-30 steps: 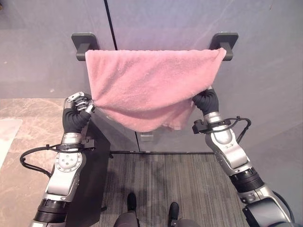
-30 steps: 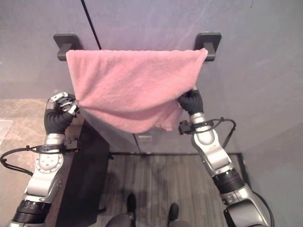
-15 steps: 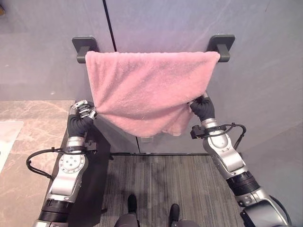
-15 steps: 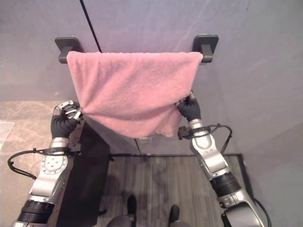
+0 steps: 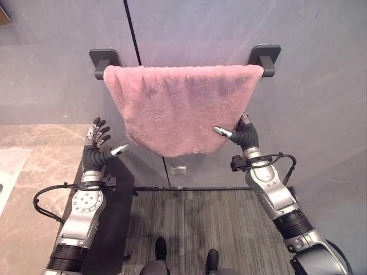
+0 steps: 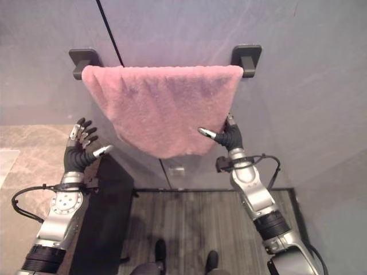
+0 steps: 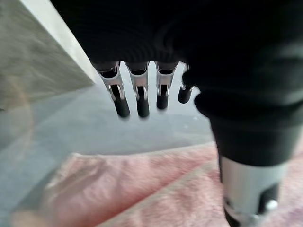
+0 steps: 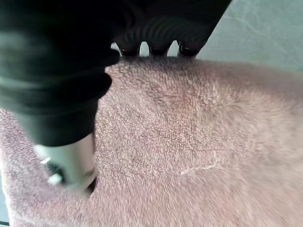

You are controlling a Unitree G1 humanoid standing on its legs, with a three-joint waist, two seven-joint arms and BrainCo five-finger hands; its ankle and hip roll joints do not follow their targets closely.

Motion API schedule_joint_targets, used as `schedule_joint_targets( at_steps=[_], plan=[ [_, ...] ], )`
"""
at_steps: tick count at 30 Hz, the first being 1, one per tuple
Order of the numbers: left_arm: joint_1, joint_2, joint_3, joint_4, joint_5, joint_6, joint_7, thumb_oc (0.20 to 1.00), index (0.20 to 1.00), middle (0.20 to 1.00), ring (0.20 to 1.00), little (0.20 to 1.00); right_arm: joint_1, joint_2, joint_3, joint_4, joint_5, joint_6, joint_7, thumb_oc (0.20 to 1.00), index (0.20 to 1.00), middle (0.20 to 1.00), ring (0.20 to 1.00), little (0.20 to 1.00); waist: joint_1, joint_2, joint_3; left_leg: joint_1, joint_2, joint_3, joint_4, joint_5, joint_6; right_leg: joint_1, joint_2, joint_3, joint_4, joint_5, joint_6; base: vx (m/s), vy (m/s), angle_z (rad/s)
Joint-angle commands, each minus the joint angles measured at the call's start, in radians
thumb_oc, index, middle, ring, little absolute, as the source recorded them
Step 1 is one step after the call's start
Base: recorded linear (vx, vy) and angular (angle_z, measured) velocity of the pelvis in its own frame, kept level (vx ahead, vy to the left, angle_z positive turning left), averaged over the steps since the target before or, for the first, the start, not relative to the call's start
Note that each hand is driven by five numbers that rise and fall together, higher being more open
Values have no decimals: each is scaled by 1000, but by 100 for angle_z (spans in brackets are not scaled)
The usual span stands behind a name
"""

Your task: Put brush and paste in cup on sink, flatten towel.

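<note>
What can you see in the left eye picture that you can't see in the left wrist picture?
The left eye view alone shows the two dark wall brackets holding the rail, the right hand beside the towel's edge, the striped floor mat and the marble counter. The left wrist view alone shows the left hand's straight fingers from very close. Both show the pink towel and the grey wall.

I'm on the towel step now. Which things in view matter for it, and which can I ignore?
Belong to the job:
- pink fluffy towel, draped over the rail
- dark wall-mounted towel rail, seen at its brackets
- left hand, open, clear of the towel
- right hand, thumb out, at the towel's lower right edge

Just there:
- beige marble counter
- grey striped floor mat
</note>
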Motion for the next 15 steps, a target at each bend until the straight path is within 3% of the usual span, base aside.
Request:
schedule_joint_targets(
  at_steps=[1, 6, 9, 15],
  plan=[
    [-8, -3, -2, 62, 38, -28, -1, 1000, 1000, 1000, 1000, 1000, 20, 8, -25, -1, -26, -25, 7, 1000, 1000, 1000, 1000, 1000, -5, -33, -44, 28, 31, 11, 1, -16, -48, 45, -71, 19, 1, 6, 68, 0, 0, 0],
    [53, -44, -8, 149, 1, -19, -44, 1000, 1000, 1000, 1000, 1000, 137, -9, -66, 44, -20, -24, 42, 1000, 1000, 1000, 1000, 1000, -11, -32, -56, 57, 32, 16, 1, -20, -47, 70, -70, 23, 3, -4, 68, 0, 0, 0],
    [89, -103, -29, 287, -58, -10, -88, 1000, 1000, 1000, 1000, 1000, 258, 7, -99, 145, -17, -31, 69, 1000, 1000, 1000, 1000, 1000, -25, -27, -59, 66, 36, 20, 1, -12, -49, 79, -68, 20, 3, -5, 67, -47, -6, 0],
    [191, -153, -46, 352, -34, -6, -152, 1000, 1000, 1000, 1000, 1000, 461, 50, -161, 261, 4, -42, 118, 1000, 1000, 1000, 1000, 1000, -51, -15, -60, 69, 44, 25, 1, -5, -51, 77, -68, 27, 0, -2, 69, -53, 7, 1]
  ],
)
